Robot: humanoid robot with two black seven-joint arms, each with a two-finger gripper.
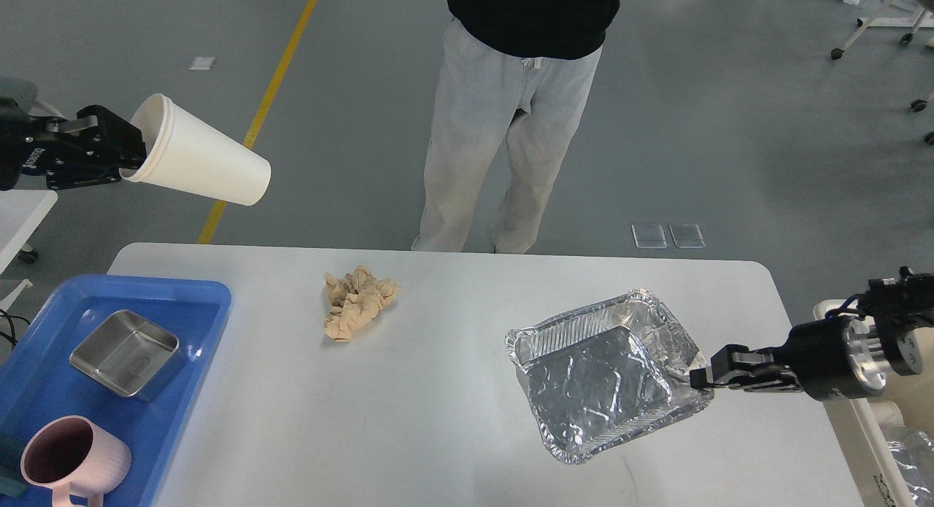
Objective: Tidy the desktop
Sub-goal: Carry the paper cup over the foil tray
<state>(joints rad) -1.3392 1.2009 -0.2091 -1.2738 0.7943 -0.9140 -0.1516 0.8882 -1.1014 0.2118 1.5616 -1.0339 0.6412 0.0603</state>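
Observation:
The white desktop (438,419) fills the lower part of the head view. My left gripper (124,157) is raised high at the far left, beyond the desktop's back left corner, shut on the rim of a white paper cup (201,164) that lies tilted on its side. A crumpled brown paper napkin (357,300) lies on the desktop near the back. At the right, a foil tray (602,376) is held above the desktop, and my right gripper (702,377) is shut on its right rim.
A blue plastic tray (44,390) at the left holds a small steel dish (125,352) and a pink mug (69,459). A person (511,113) stands behind the desktop. A white bin (875,434) with foil inside sits at the right edge.

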